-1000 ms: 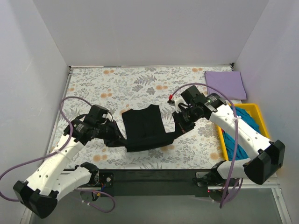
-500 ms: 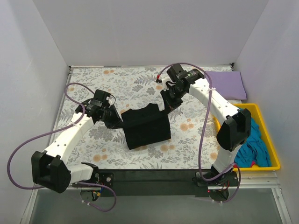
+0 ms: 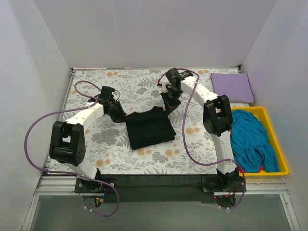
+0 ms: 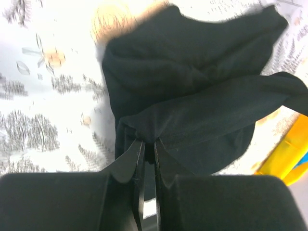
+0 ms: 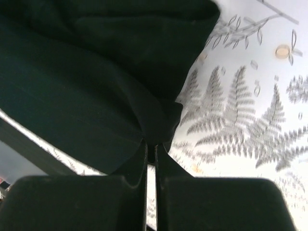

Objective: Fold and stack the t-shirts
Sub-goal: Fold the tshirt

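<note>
black t-shirt [image 3: 149, 129] — left gripper [image 4: 148, 142], right gripper [image 5: 150, 144] pinching

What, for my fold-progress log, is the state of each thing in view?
black t-shirt: partly folded, near edge pinched at both ends
lavender t-shirt: folded flat, far right corner
teal t-shirt: unfolded, heaped in the tray
yellow tray: holding the teal heap
left gripper: shut on black t-shirt
right gripper: shut on black t-shirt

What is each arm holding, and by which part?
The black t-shirt: the left gripper pinches its near left corner, the right gripper its near right corner.
</note>
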